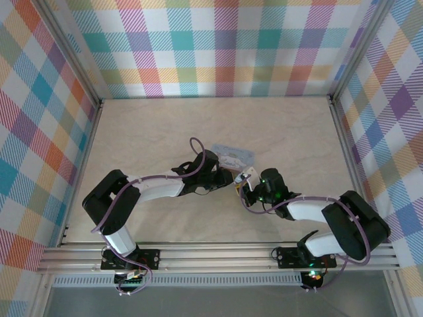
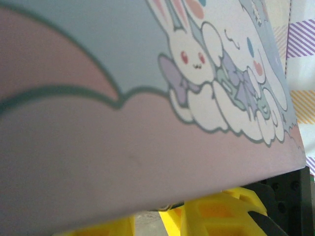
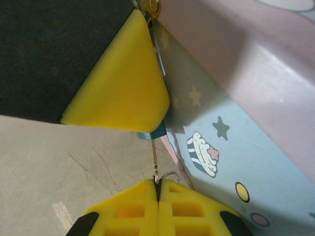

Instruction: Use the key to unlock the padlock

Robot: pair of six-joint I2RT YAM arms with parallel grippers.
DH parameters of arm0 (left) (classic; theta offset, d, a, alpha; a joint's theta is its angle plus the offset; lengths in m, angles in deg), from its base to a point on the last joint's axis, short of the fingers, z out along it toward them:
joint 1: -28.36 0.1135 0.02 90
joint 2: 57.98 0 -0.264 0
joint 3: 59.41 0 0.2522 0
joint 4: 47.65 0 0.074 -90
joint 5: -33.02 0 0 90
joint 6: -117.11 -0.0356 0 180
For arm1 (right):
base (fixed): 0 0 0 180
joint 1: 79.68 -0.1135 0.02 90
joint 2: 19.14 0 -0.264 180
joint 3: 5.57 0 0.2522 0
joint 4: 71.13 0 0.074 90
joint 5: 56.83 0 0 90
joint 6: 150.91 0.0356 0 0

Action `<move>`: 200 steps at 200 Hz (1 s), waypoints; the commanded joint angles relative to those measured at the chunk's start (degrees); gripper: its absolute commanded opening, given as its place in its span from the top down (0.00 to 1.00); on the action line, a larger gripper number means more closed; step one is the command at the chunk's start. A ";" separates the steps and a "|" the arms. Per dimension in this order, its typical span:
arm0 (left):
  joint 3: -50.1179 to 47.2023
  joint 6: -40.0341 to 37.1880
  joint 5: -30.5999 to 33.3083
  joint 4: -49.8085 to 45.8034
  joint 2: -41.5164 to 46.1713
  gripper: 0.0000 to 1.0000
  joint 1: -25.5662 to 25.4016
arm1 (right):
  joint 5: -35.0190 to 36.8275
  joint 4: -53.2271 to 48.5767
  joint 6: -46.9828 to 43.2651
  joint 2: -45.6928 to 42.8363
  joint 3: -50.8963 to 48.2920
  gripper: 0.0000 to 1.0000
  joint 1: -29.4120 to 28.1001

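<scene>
The key [image 3: 155,156] is a thin metal sliver pinched in my right gripper [image 3: 157,189], which is shut on its head. The blade runs straight up into the underside of the small teal padlock [image 3: 152,132]. Most of the padlock is hidden under a yellow finger [image 3: 123,78] of my left gripper, which grips it beside the tin. In the top view my left gripper [image 1: 230,179] and right gripper [image 1: 246,186] meet tip to tip at the table's middle. In the left wrist view my left gripper [image 2: 155,221] sits low under the tin's lid, with a narrow gap between its fingers.
The light-blue and pink tin [image 1: 232,156] with white cartoon rabbits [image 2: 192,54] lies just behind both grippers, and its side wall [image 3: 236,147] almost touches the key. The beige tabletop [image 1: 152,132] lies open around it, inside plaid walls [image 1: 218,46].
</scene>
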 commanded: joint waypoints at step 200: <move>1.08 -0.70 -3.05 -0.43 -0.21 0.78 0.07 | -3.90 0.94 -2.79 1.10 5.68 1.00 3.54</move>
